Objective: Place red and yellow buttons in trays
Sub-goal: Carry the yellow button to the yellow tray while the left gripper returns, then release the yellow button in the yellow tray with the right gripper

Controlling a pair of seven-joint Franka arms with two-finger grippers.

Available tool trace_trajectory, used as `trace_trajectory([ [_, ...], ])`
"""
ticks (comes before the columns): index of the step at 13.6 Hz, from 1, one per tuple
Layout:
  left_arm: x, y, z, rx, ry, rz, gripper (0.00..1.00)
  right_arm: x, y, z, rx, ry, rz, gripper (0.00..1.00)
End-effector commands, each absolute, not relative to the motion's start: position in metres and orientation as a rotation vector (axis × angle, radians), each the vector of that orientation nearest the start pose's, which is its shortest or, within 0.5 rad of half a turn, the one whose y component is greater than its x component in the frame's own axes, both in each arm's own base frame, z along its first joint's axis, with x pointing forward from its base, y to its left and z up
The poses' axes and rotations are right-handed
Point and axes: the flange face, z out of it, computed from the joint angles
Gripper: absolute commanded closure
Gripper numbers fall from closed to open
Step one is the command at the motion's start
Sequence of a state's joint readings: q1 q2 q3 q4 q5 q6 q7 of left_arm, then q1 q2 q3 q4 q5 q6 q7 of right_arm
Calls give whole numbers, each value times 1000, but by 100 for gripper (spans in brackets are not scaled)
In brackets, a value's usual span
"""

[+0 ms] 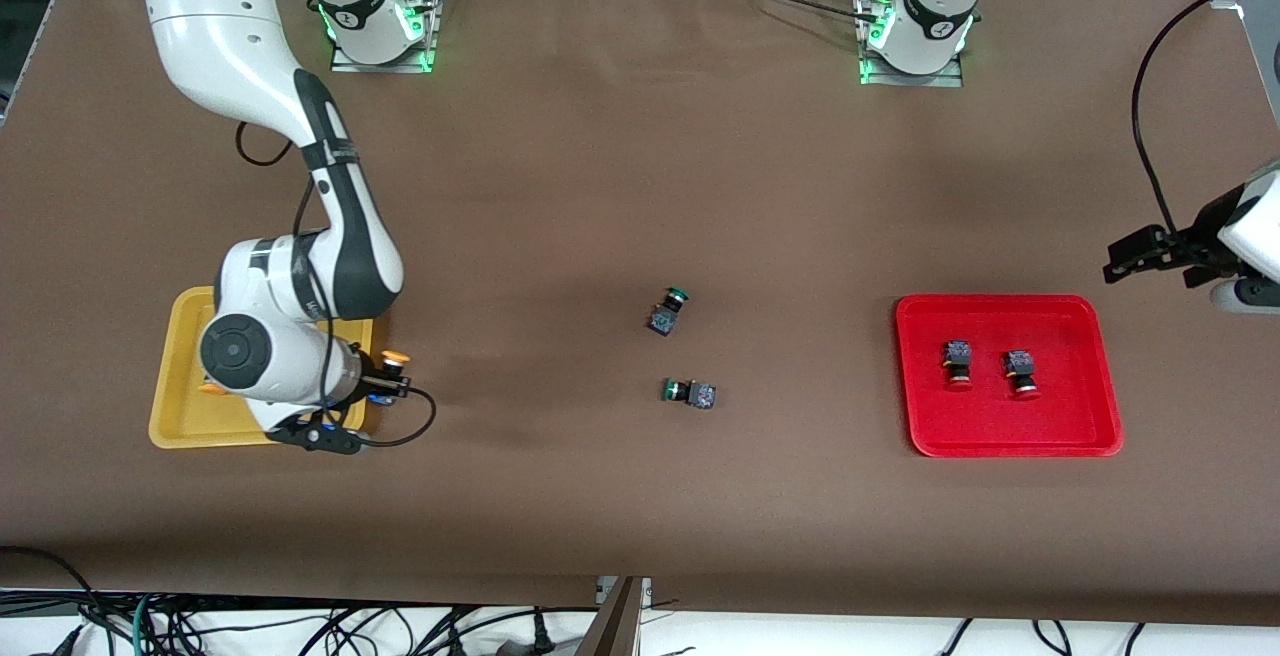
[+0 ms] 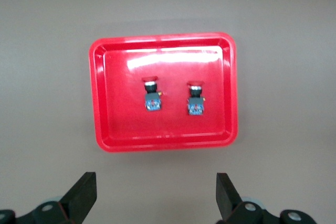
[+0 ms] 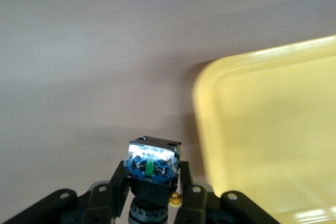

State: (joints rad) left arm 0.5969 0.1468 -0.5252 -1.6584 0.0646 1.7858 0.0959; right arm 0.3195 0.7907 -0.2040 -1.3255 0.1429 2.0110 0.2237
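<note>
While left gripper [image 2: 155, 195] waits, jaws wide, right gripper [image 3: 152, 184] jaws clamp yellow button [image 3: 152, 163] beside yellow tray [image 3: 273, 129].

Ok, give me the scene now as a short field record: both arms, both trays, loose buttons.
right gripper: jaws shut on a yellow button, at the yellow tray's edge that faces the table's middle
left gripper: jaws open, empty, waiting at the left arm's end of the table
yellow tray: largely hidden under the right arm; something orange-yellow peeks out in it
red tray: two red buttons lying side by side
green buttons: loose on the table's middle, on their sides
</note>
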Motion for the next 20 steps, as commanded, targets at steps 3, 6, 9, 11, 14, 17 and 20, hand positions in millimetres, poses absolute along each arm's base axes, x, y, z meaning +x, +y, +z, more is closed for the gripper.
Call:
trace_trajectory([
  [3, 591, 49, 584, -3206, 105, 14, 0, 712, 53, 253, -3144, 19, 202, 100],
  [6, 586, 23, 595, -3185, 141, 0, 0, 710, 12, 247, -3137, -16, 211, 100],
  [9, 582, 14, 599, -3165, 142, 1, 0, 702, 2, 230, -3134, 6, 247, 100],
  [11, 578, 7, 602, -3152, 149, 14, 0, 692, -5, 209, -3143, 15, 225, 100],
  [14, 577, 1, 600, -3155, 144, 25, 0, 686, -10, 205, -3139, 4, 246, 94],
  [17, 576, 1, 598, -3172, 112, 29, 0, 695, -16, 226, -3152, 0, 186, 0],
  [20, 577, 2, 599, -3173, 110, 21, 0, 700, -17, 277, -3149, -78, 142, 0],
])
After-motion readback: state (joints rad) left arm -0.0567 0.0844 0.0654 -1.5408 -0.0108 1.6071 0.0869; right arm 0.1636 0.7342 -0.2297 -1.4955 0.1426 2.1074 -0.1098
